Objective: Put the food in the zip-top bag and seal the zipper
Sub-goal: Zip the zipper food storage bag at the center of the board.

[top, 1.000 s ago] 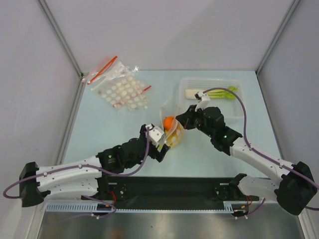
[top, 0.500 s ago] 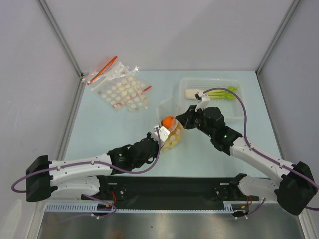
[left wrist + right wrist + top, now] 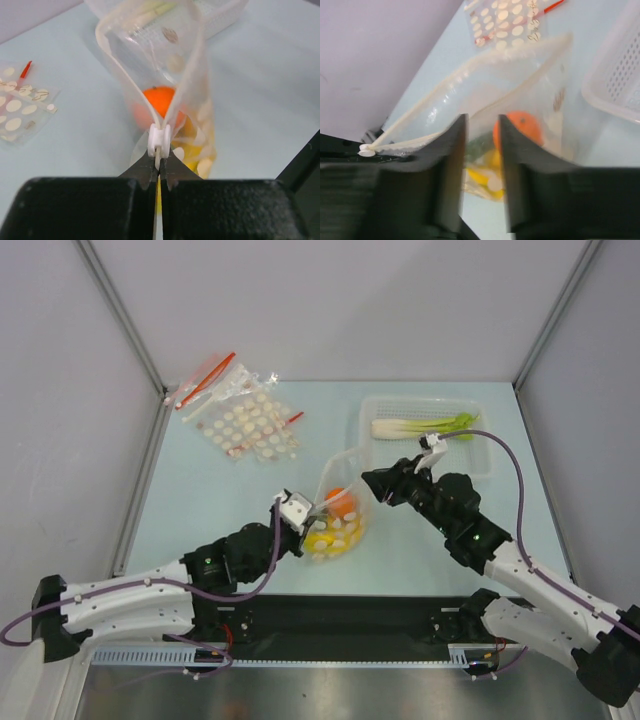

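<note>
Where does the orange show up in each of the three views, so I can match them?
Top external: orange at table centre, inside the zip-top bag.
Left wrist: orange at picture centre, behind the bag's mouth strips.
Right wrist: orange right of centre.
Shared landmark: spare dotted bags, seen in all three.

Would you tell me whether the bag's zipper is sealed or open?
Open: the two strips of the zipper part beyond the white slider, leaving the bag mouth gaping.
</note>
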Controlling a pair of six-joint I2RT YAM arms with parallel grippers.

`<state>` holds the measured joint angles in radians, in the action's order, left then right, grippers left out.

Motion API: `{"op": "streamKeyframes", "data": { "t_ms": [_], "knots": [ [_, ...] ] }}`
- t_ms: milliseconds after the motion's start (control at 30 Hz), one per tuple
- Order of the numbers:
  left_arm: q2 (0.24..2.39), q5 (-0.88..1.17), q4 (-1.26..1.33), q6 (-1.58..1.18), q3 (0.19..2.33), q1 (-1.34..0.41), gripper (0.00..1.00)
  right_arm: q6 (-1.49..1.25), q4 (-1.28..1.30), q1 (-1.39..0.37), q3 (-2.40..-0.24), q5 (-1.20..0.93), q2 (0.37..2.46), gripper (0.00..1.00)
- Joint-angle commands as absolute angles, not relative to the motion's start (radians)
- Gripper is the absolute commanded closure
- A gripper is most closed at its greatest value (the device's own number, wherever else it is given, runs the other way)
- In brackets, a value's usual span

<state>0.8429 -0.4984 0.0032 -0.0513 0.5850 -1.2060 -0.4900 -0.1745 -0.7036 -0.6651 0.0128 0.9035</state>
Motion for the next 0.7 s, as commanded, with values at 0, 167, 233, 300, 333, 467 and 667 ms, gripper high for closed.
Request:
{"op": "streamKeyframes", "data": {
  "t_ms": [0, 167, 233, 300, 333, 467, 667],
  "knots": [
    [0.741, -0.428, 0.086, -0.029, 0.549, -1.203, 1.00, -0.451, -0.290, -0.699, -0.621, 0.063, 0.829, 0.48],
    [0.693, -0.279, 0.071, -0.008, 0.555, -1.203, 1.00, -0.298, -0.282, -0.699, -0.644, 0.005, 0.773, 0.59],
    [0.695, -0.230, 0.072, -0.006, 0.557, -1.204, 1.00, -0.241, -0.285, -0.698, -0.658, -0.101, 0.750, 0.67],
    [0.706, -0.222, 0.066, -0.008, 0.561, -1.204, 1.00, -0.146, -0.324, -0.698, -0.660, -0.251, 0.750, 0.61],
    [0.710, -0.221, 0.054, -0.008, 0.571, -1.204, 0.99, -0.109, -0.339, -0.699, -0.655, -0.312, 0.755, 0.59],
    [0.729, -0.178, 0.040, -0.009, 0.581, -1.204, 1.00, -0.034, -0.387, -0.698, -0.655, -0.556, 0.798, 0.50],
    [0.722, -0.097, 0.037, -0.005, 0.580, -1.203, 1.00, 0.028, -0.368, -0.703, -0.684, -0.850, 0.857, 0.49]
  ]
}}
